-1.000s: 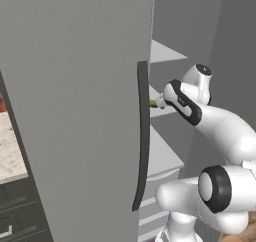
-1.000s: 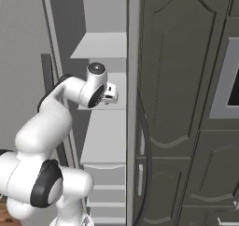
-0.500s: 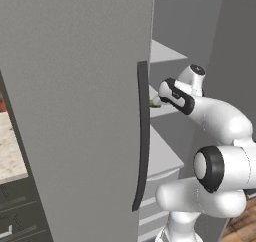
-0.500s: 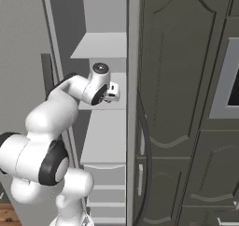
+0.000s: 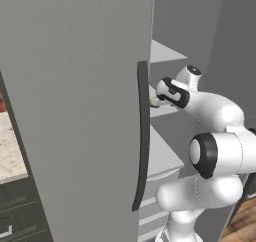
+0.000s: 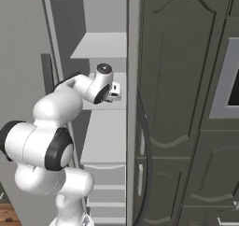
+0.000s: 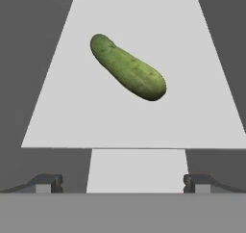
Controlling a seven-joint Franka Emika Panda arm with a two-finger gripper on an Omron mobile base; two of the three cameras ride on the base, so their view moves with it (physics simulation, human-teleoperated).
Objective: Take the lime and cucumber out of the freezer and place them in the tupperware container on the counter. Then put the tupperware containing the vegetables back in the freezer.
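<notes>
I have the arm folded up from the base and reaching forward into the open freezer [image 6: 100, 43], wrist at the middle shelf [image 6: 103, 131]. In the hand view the fingers [image 7: 48, 181] are spread wide, one tip at each lower corner, with nothing between them. The cucumber [image 7: 128, 67] lies diagonally on the pale grey shelf ahead of the fingers, well apart from them, untouched. In the left view a sliver of green shows just past the door [image 5: 75, 96] edge beside the wrist; I cannot tell which vegetable it is. The door stands open with its dark curved handle [image 5: 142, 136] facing me. A strip of beige tabletop [image 5: 12, 146] shows at far left, and dark cabinets [image 6: 186, 103] stand right of the freezer.
</notes>
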